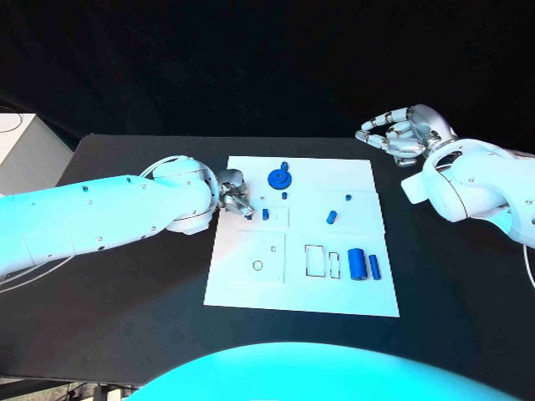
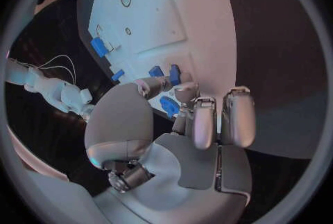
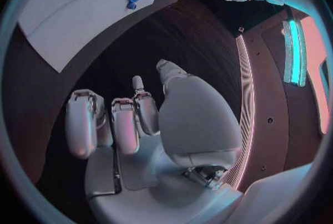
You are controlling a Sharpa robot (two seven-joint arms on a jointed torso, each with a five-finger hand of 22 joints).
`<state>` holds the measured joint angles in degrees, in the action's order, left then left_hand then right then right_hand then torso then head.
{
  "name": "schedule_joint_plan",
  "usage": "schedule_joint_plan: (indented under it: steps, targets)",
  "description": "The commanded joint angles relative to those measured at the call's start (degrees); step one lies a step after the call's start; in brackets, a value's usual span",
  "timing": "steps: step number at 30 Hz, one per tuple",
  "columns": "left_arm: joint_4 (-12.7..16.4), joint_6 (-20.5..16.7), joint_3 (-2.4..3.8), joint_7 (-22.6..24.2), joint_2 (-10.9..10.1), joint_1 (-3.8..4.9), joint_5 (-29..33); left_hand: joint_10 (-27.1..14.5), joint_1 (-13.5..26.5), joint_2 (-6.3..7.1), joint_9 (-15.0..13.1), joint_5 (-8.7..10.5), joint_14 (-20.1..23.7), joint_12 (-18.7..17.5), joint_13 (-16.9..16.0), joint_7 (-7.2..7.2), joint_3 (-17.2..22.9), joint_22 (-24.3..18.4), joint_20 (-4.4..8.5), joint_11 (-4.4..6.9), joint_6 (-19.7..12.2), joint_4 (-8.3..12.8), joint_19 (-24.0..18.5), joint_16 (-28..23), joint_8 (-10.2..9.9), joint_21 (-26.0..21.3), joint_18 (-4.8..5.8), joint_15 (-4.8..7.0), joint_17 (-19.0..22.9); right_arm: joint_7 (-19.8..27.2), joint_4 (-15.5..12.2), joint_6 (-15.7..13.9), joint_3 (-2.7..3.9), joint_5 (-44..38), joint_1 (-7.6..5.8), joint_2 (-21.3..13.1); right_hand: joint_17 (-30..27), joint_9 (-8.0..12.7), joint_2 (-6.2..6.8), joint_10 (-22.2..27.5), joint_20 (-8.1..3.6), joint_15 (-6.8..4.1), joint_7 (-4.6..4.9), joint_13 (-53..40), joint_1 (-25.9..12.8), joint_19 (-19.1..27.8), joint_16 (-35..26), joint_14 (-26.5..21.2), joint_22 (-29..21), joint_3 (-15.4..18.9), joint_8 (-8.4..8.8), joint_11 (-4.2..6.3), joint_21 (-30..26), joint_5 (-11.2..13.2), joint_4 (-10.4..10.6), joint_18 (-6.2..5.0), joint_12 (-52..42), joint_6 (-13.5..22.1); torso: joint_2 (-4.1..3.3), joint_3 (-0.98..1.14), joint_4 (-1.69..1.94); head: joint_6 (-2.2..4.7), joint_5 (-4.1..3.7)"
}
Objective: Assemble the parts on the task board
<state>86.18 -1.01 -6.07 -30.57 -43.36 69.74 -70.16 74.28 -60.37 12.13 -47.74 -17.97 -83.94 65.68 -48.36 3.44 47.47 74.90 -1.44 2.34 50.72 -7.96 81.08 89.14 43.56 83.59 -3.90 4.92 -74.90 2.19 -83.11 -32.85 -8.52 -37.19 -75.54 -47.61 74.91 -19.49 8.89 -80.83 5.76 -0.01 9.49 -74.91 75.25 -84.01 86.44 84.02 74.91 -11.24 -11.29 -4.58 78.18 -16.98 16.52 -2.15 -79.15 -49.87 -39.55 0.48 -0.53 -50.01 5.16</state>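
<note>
The white task board (image 1: 303, 288) lies mid-table with several blue parts on it: a round part (image 1: 280, 176) at the far edge, a short peg (image 1: 332, 217), and two cylinders (image 1: 357, 264) near its right side. My left hand (image 1: 234, 197) hovers at the board's left edge with its fingers curled, their tips (image 2: 186, 93) beside a small blue part (image 1: 265, 214). A blue part (image 2: 168, 106) shows between thumb and fingers, and I cannot tell whether it is pinched. My right hand (image 1: 395, 134) hangs off the board at the back right, fingers curled in on nothing (image 3: 125, 124).
Outlined slots (image 1: 316, 261) and a round hole (image 1: 258, 266) mark the board's near half. Black table (image 1: 123, 301) surrounds the board. A pale box (image 1: 14, 154) stands past the table's far left corner.
</note>
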Motion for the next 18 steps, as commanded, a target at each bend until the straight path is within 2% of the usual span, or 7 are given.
schedule_joint_plan:
  steps: [1, 13, 18]
  targets:
    - [0.01, 0.44, -0.3, -0.04, 0.17, -0.54, 0.09, 0.35, 0.96, 0.24, -1.81, 0.1, -5.79, 0.42, -0.1, -1.89, 5.61, 2.62, 0.03, 0.04, 1.86, 6.14, 0.3, 0.36, 0.28, 0.18, 0.8, 0.32, -14.2, 0.58, -0.1, 0.82, 0.01, -0.21, 0.04, -0.02, 5.96, -0.04, 0.14, 0.35, 0.13, 0.06, -0.12, -5.46, -0.43, -1.08, -0.35, 3.65, 7.44, -0.41, -0.38, 0.1, -0.19, -0.32, 0.01, -0.64, 0.26, 0.46, 0.0, 0.0, -0.01, 0.01, 0.02]
    - [0.14, 0.19, -0.3, -0.02, 0.01, -0.68, 0.15, 0.57, 1.82, 1.09, -1.84, 0.15, -5.8, 0.51, -0.17, -2.25, 3.99, 2.87, 0.21, 0.3, 1.92, 5.4, 0.5, 0.38, 0.47, 0.27, 0.86, 0.54, -14.24, 0.61, -0.14, 0.78, 0.01, -0.21, 0.05, -0.06, 5.92, -0.05, 0.13, 0.38, 0.12, 0.05, -0.12, -5.39, -0.56, -1.04, -0.38, 3.64, 7.35, -0.49, -0.42, 0.11, -0.34, -0.38, 0.01, -0.67, 0.31, 0.49, 0.0, 0.03, -0.01, 0.01, 0.01]
    - [0.25, -0.05, -0.3, 0.02, -0.1, -0.71, 0.16, 0.57, 1.21, 0.89, -1.82, -0.04, -5.8, 0.47, -0.13, -2.4, 4.12, 2.85, 0.29, 0.47, 1.87, 5.74, 0.49, 0.38, 0.47, 0.25, 0.86, 0.66, -14.24, 0.61, -0.16, 0.77, 0.01, -0.21, 0.05, -0.08, 5.92, -0.05, 0.13, 0.38, 0.12, 0.05, -0.12, -5.39, -0.56, -1.04, -0.38, 3.64, 7.35, -0.49, -0.42, 0.11, -0.34, -0.38, 0.01, -0.67, 0.31, 0.49, 0.02, 0.02, -0.01, 0.01, 0.04]
